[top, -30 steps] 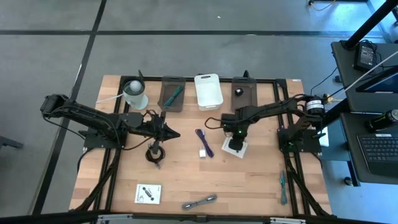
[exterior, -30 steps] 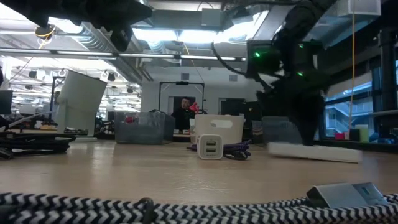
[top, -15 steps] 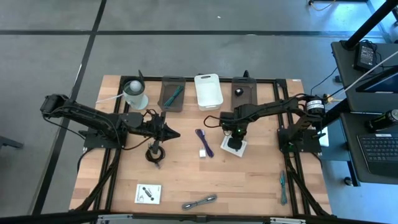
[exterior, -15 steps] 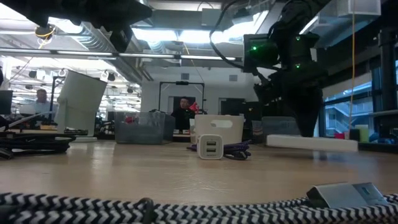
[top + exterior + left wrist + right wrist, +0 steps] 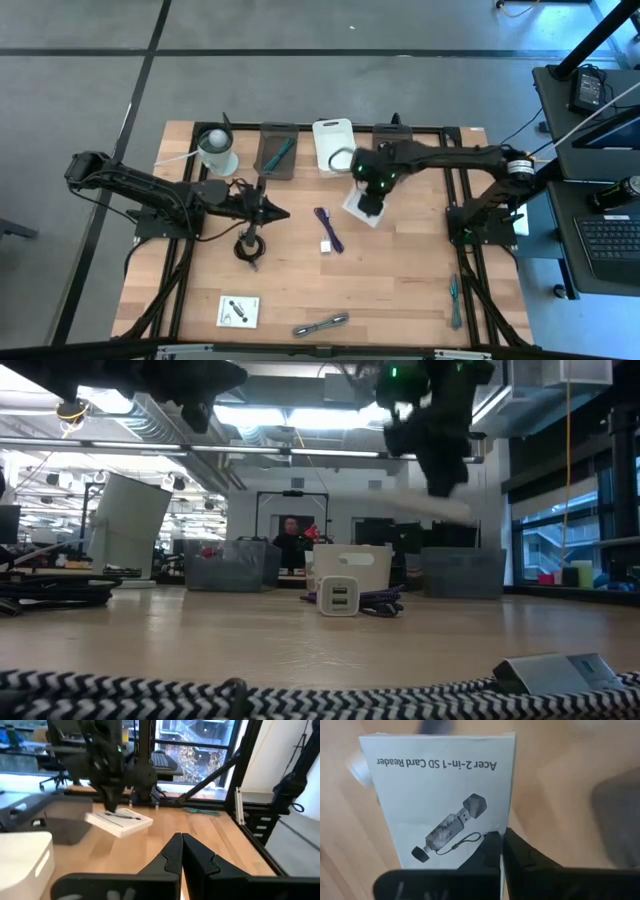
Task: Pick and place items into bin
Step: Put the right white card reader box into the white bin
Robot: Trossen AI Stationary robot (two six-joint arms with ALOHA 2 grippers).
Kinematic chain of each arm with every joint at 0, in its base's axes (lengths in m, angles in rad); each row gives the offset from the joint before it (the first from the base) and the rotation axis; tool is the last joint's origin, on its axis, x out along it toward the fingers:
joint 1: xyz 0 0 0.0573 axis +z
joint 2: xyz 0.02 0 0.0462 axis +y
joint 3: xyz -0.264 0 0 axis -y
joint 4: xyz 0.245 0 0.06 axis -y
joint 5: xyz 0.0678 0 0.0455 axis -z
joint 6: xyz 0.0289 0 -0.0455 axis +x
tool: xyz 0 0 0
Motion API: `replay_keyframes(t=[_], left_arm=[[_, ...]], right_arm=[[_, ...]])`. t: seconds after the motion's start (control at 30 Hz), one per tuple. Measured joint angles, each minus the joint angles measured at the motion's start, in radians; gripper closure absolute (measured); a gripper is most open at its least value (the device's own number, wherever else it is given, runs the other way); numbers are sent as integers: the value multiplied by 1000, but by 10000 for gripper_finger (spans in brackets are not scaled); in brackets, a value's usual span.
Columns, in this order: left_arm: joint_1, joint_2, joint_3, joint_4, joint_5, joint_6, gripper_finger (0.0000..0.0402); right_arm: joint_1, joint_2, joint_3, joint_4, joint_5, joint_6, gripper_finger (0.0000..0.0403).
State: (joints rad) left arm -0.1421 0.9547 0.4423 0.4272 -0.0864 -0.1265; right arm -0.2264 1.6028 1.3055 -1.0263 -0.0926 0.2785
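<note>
Right gripper clamped on card, held clear of bench near white bin for dropping; left gripper closed, idle mid-bench.

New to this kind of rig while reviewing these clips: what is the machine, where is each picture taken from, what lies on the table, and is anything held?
Two dark robot arms work at a wooden table. One picture looks straight down, one level across the tabletop, and one sits on each wrist. The right gripper is shut on a white card box printed "SD Card Reader", lifted off the table. The left gripper waits shut and empty at mid-table. Lying about: a purple strap, a coiled black cable, another white card, a grey metal tool. Bins line the far edge, a white bin among them.
</note>
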Motion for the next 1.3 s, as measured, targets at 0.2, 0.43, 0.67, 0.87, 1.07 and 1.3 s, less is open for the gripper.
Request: replay_keyframes(t=[0.2,0.43,0.67,0.87,1.07,1.3], left_arm=[[0,-35,1,13,1,9,398],[23,-134,1,-73,1,61,398],[63,-241,0,-213,2,62,398],[73,-288,0,-290,2,128,398],[72,-328,0,-299,14,160,398],[72,-394,0,-360,39,197,399]], right_arm=[[-57,-74,124,8,82,72,403],[-126,-47,295,99,100,86,403],[-233,68,400,159,119,138,403],[-311,211,447,171,118,189,403],[-351,356,513,154,118,220,403],[-361,499,592,27,118,243,403]])
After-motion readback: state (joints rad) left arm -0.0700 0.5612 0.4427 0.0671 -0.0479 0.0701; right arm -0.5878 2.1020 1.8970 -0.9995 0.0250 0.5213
